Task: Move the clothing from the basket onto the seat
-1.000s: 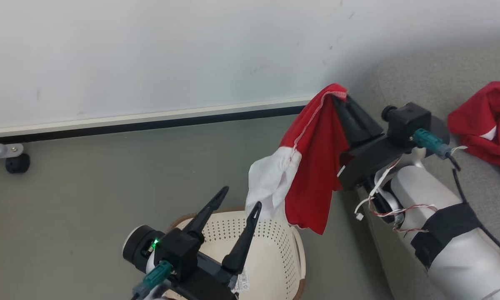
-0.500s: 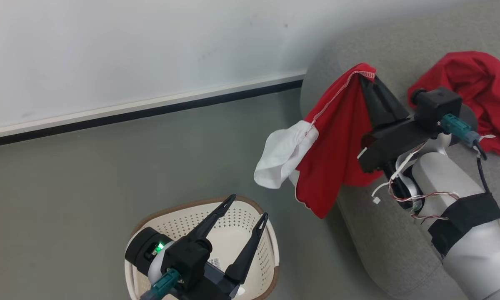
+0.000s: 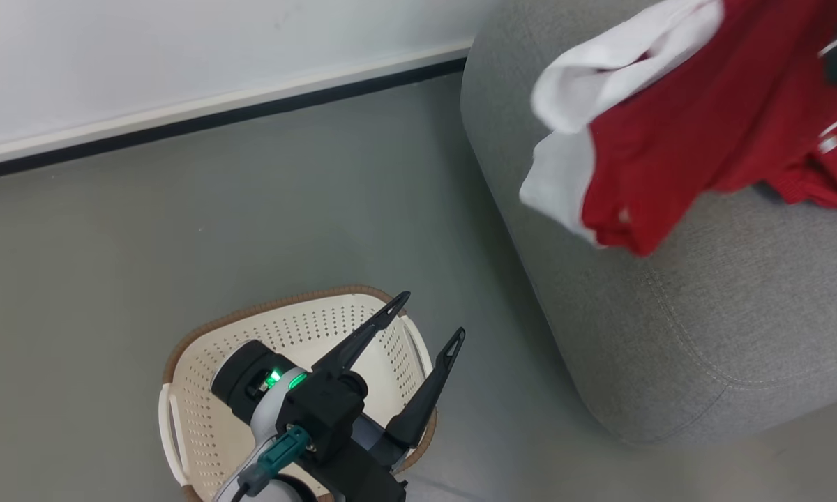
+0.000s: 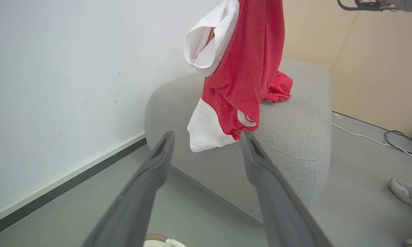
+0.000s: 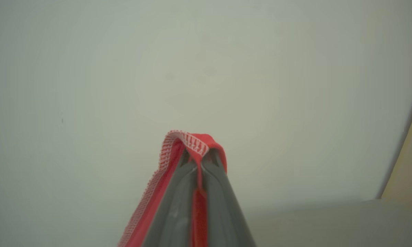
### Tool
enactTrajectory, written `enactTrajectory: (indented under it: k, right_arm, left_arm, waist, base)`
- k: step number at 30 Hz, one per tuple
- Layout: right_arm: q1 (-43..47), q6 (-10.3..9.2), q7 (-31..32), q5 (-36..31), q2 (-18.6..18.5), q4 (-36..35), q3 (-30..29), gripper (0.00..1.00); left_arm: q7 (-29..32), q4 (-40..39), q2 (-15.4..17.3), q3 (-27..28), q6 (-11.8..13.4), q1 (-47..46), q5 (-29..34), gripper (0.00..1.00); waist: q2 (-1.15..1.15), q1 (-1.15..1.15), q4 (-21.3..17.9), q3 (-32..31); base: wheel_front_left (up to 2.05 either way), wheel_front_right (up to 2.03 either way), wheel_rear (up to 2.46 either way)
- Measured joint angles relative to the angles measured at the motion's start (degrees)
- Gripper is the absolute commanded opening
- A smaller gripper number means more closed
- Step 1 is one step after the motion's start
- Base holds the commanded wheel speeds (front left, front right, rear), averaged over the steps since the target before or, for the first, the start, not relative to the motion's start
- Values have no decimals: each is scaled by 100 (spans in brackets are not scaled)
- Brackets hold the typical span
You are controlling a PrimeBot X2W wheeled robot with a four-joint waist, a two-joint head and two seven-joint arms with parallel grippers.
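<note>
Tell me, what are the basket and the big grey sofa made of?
Basket: likely hard plastic, cream, smooth and matte; it has rows of punched holes, though its brown rim looks woven. Sofa: grey woven fabric, probably over padding; the weave, stitched seams and rounded edges show.

The left pincer (image 3: 430,316) has two long black fingers (image 3: 363,336) tapering to points with small triangular cut-outs, set on a blocky black mount (image 3: 324,411). Beside it sit a black cylinder (image 3: 240,373) with a green light (image 3: 273,378) and a teal plug (image 3: 279,450) on a grey cable (image 3: 245,482), over a pale forearm (image 3: 266,415).
</note>
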Motion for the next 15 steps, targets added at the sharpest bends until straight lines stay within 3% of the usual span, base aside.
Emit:
enactTrajectory:
  k: [15]
  right_arm:
    - [-1717, -244, 11, -230, -1538, 533, -689, 0]
  left_arm:
    - [38, -174, 5, -132, -105, -308, 59, 100]
  waist:
    - [0, 0, 405, 658]
  base:
    - [0, 0, 0]
